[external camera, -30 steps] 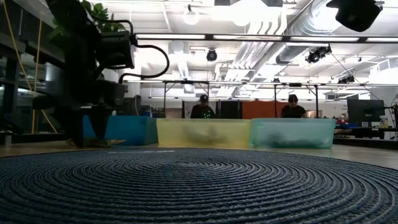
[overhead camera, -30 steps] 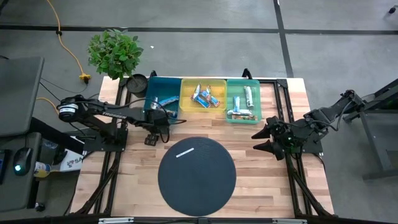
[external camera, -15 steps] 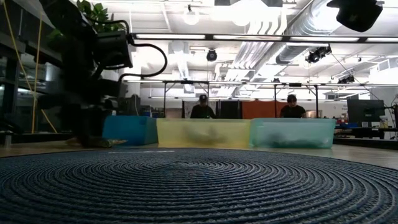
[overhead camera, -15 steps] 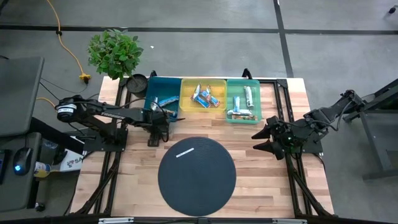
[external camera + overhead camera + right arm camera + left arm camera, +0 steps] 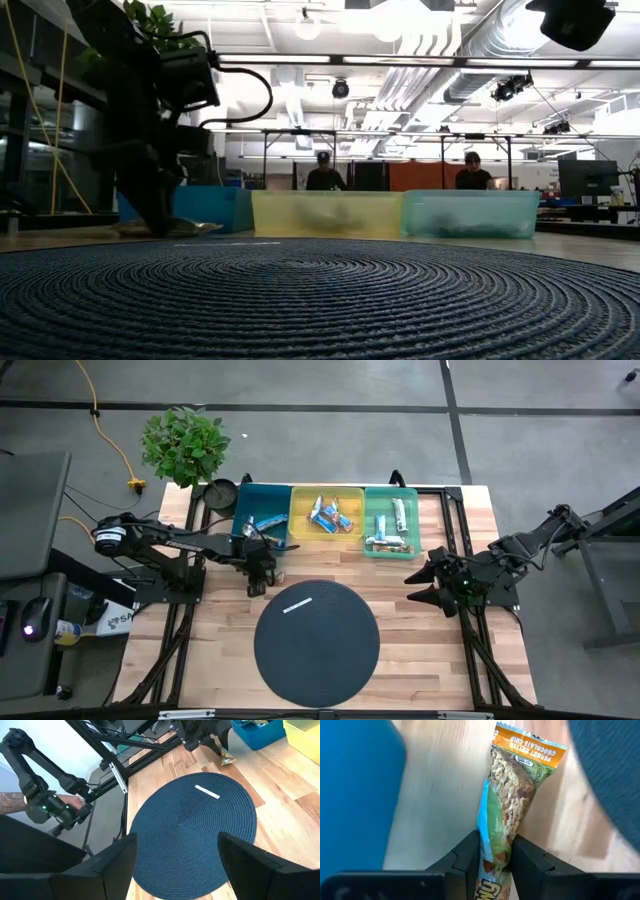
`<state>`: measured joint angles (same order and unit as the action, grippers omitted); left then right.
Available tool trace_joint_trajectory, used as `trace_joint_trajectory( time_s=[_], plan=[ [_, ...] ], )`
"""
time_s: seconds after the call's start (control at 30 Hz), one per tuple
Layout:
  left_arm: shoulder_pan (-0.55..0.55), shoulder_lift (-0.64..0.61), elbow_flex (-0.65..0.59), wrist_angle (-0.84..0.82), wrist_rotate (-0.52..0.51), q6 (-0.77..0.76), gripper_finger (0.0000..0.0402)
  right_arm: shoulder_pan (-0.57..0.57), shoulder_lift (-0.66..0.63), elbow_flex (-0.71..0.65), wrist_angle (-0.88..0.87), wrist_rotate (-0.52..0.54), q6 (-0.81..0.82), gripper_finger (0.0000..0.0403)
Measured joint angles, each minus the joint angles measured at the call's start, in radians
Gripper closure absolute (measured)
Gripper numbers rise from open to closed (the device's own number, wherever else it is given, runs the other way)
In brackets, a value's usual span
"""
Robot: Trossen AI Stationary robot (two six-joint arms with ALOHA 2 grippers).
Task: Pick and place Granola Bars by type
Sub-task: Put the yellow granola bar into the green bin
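Observation:
A granola bar [image 5: 512, 805] in an orange, green and brown wrapper lies on the wood between the blue bin [image 5: 262, 515] and the dark round mat [image 5: 316, 643]. My left gripper [image 5: 495, 840] is shut on it, just off the mat's far left rim [image 5: 257, 586]. In the low view the bar [image 5: 198, 227] lies flat beside the slanting fingers. More bars lie in the blue bin, the yellow bin [image 5: 327, 513] and the green bin [image 5: 391, 520]. My right gripper [image 5: 412, 586] waits open over the table's right side. My left gripper pinches the bar between its two fingers, across its width, on the two long edges [image 5: 496, 851] toward the end nearest the wrist. The wrapper is squeezed narrow there. The fingers slant down along the bar. Its far orange end [image 5: 532, 750] lies on the wood.
A thin white strip [image 5: 298, 604] lies on the mat's far part. A potted plant [image 5: 183, 445] and a dark round object [image 5: 220, 491] stand at the far left corner. People sit in the room behind the bins [image 5: 322, 175]. Bare wood shows either side of the mat.
My left gripper has shifted a little toward the table's right edge, tipped to a slant, and closed its fingers onto the granola bar on the wood. The bar stays on the table. My right arm has kept still.

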<state>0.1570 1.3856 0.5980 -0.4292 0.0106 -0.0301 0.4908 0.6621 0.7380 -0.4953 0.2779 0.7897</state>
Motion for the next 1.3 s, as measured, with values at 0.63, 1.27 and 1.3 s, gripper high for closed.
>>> trace_joint_trajectory(
  time_s=[0.63,1.27,1.3],
  plan=[
    [0.0,-0.001,0.385,0.231,0.194,-0.118,0.0338,0.0,0.0,0.0,0.0,0.016,-0.053,0.0142],
    [0.03,0.682,1.174,0.355,0.099,-0.134,0.0338,0.0,0.0,0.0,-0.001,0.14,-0.064,0.0142],
    [0.039,0.727,1.235,0.319,0.092,-0.141,0.0338,0.0,0.0,0.0,-0.001,0.139,-0.064,0.0142]
  ],
)
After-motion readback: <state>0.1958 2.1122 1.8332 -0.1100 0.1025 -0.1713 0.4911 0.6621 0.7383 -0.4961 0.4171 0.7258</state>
